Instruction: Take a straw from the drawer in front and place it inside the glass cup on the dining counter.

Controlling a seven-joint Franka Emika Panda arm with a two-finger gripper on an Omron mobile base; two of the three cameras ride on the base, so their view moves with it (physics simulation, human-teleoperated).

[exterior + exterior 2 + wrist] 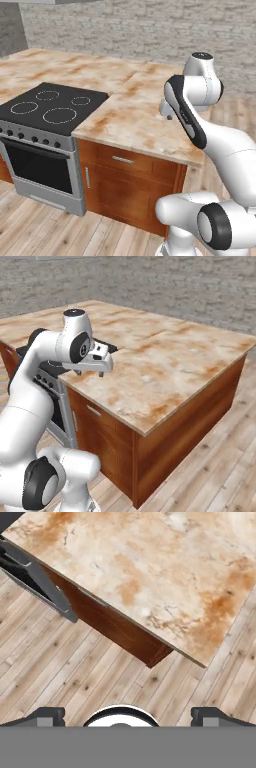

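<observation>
The drawer (123, 160) is a reddish-brown front with a small silver bar handle, shut under the edge of the dining counter (130, 117). My gripper (90, 374) hangs well above counter height, over the floor in front of the counter, and is partly hidden behind my forearm in the left base view (167, 116). The hand view looks down on the counter's corner (165, 567) and the shut drawer front (112, 624). My fingertips (46, 715) stand wide apart with nothing between them, so the gripper is open. The straw and the glass cup are out of view.
A black cooktop (50, 107) with a steel oven (40, 167) adjoins the counter on the left. A cabinet door (125, 197) with a vertical handle sits under the drawer. Wood floor (75, 677) lies in front, and a brick wall stands behind.
</observation>
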